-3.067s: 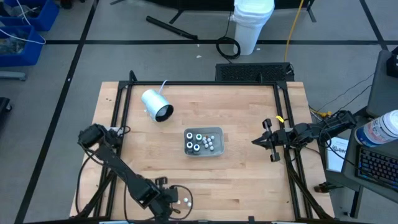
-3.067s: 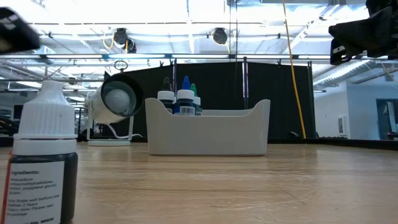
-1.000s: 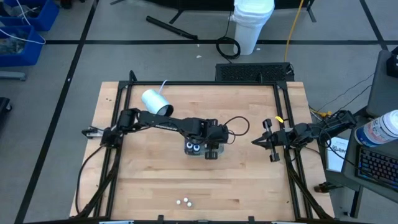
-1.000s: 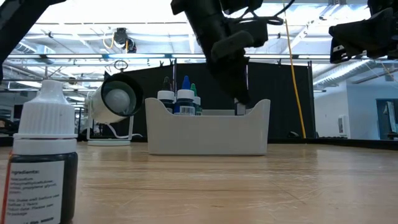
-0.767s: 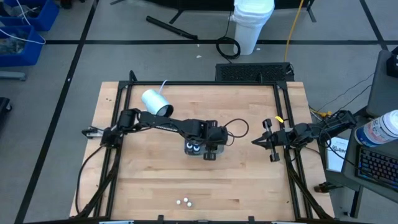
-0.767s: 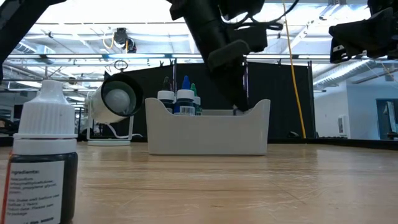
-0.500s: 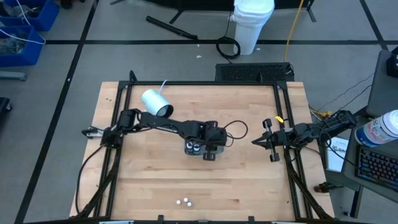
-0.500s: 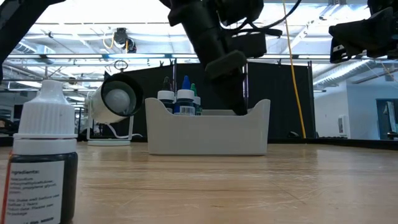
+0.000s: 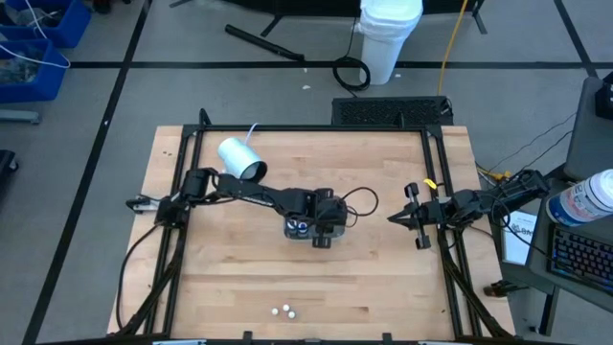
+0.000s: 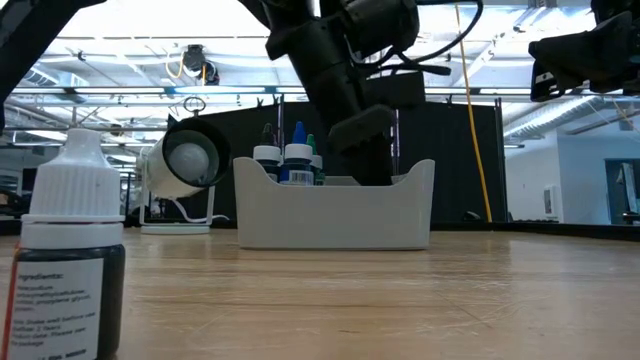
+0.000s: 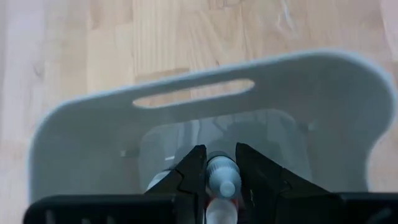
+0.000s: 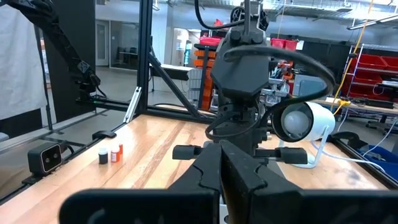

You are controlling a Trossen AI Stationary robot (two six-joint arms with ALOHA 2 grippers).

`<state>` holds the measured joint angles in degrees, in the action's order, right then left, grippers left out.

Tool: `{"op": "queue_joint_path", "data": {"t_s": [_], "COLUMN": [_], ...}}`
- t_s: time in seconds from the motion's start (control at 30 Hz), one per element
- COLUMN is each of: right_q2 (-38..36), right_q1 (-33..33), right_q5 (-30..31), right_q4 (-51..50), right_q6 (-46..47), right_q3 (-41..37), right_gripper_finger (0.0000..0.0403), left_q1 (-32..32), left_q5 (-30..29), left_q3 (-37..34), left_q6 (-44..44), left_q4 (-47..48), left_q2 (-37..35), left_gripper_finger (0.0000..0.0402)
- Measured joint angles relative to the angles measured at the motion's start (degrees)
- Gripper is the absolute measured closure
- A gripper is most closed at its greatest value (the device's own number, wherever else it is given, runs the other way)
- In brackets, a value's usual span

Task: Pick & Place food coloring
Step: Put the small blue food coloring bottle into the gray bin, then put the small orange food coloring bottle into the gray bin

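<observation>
Low view: white-capped, dark-bodied food coloring (image 10: 72,255)

White-and-grey cylinder (image 9: 241,161) lying near the table's far left, white bucket (image 9: 390,38) on the floor beyond

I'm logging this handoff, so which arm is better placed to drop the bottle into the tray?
Left. Its claw grips a bottle right over the tray; the right claw waits shut at the table's edge.

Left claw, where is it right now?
The left claw is mid-table in the high view, down inside the grey tray, shut on a food coloring bottle.
</observation>
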<state>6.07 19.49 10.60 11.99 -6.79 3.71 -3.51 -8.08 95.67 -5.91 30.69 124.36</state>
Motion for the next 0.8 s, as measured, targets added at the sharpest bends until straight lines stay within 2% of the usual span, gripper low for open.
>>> {"op": "queue_joint_path", "data": {"t_s": [0.33, 0.63, 0.8], "right_q2": [0.0, 0.0, 0.0], "right_q1": [0.0, 0.0, 0.0], "right_q5": [0.0, -0.1, -0.1], "right_q4": [0.0, 0.0, 0.0], "right_q6": [0.0, 0.0, 0.0], "right_q3": [0.0, 0.0, 0.0], "right_gripper_finger": [0.0403, 0.0403, 0.0403], "left_q1": [0.0, 0.0, 0.1], "left_q5": [1.0, -1.4, -1.5], "left_q3": [-0.5, -0.5, -0.4], "left_q6": [0.4, 3.5, 2.4], "left_q4": [-0.9, -1.0, -1.0], "left_q2": [0.0, 0.0, 0.0], "left_gripper_finger": [0.0317, 0.0255, 0.0218]}}
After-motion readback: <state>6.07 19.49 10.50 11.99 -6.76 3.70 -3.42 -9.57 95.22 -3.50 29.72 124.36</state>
